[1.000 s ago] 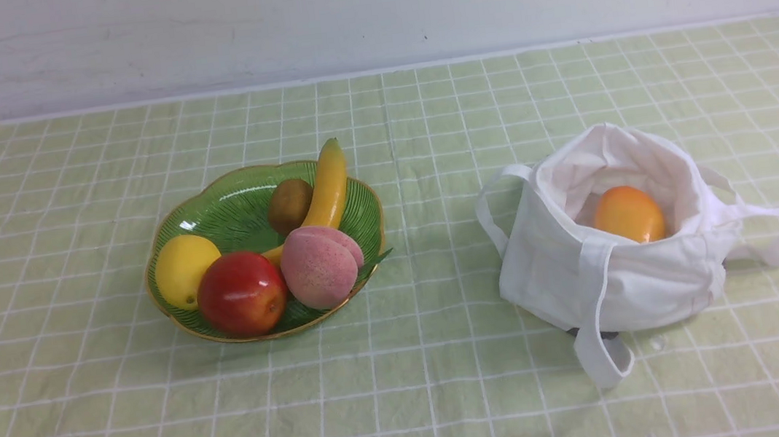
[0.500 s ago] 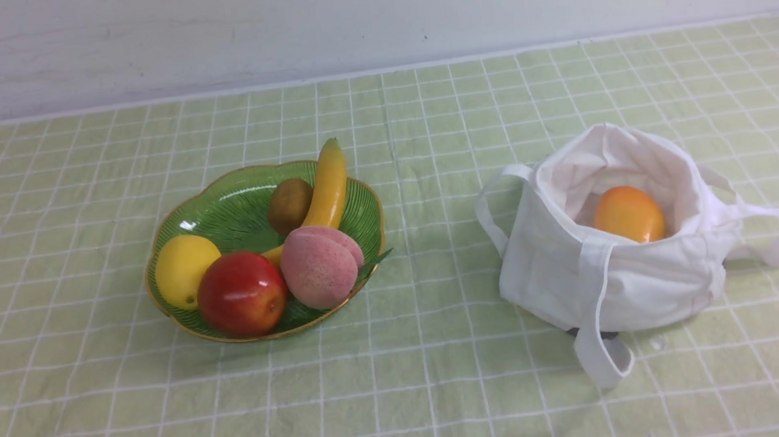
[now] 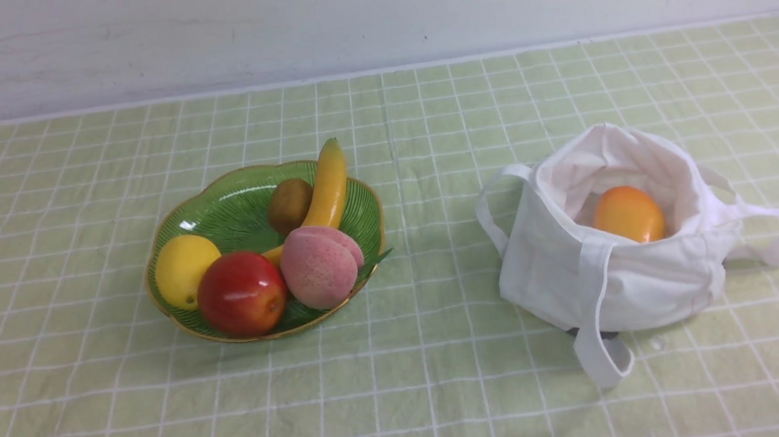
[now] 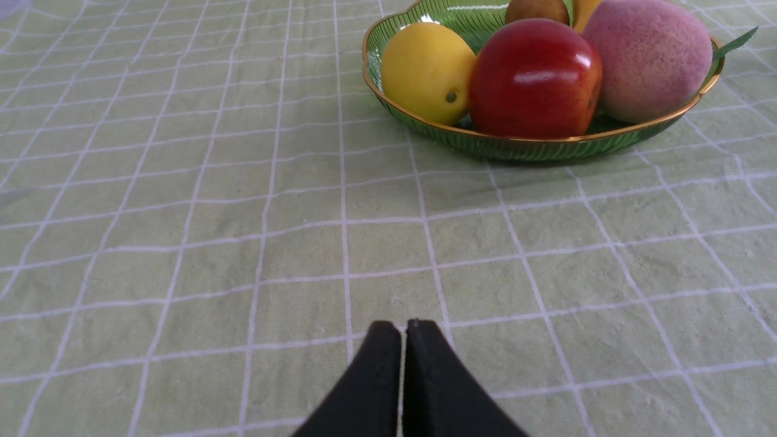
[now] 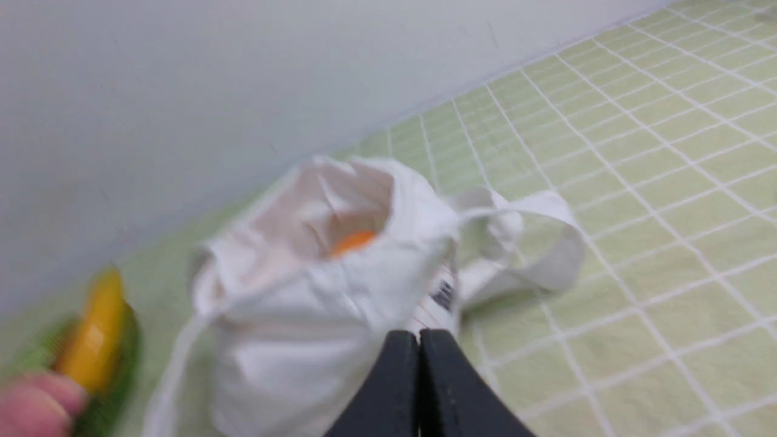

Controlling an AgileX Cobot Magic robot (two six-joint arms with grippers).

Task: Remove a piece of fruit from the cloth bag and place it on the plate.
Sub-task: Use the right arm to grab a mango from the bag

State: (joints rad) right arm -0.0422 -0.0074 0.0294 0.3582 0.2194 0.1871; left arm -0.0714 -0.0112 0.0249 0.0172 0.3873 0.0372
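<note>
On a surface (image 3: 416, 391) covered in pale green checked cloth, the mango (image 3: 628, 214) is lying inside the cloth bag (image 3: 609, 281), its orange-to-yellow skin showing through the bag's wide-open mouth. The white bag is slumping on the robot's right side of the surface, one strap handle (image 3: 602, 363) trailing toward the camera and another looping out to the right. Well apart from it, on the left, the plate (image 3: 226, 197) — green glass, ribbed, gold-rimmed — is carrying five other fruits. A lemon (image 3: 184, 269) is sitting at its left edge against a red apple (image 3: 242, 294), and a pink peach (image 3: 322, 266) is sitting just beside the apple. A kiwi (image 3: 289, 204) and a banana (image 3: 328, 185) are lying behind them, the banana's tip reaching past the far rim. In the left wrist view, the left end effector (image 4: 404, 325) is hanging over bare cloth short of the plate, its black fingers pressing together with only a hairline seam between them and gripping nothing. In the blurred right wrist view, the right end effector (image 5: 419, 332) is likewise pinched together and empty, pointing at the near side of the bag, where a sliver of orange is showing over the fabric's edge. A white wall (image 3: 365, 8) is running behind the surface.
</note>
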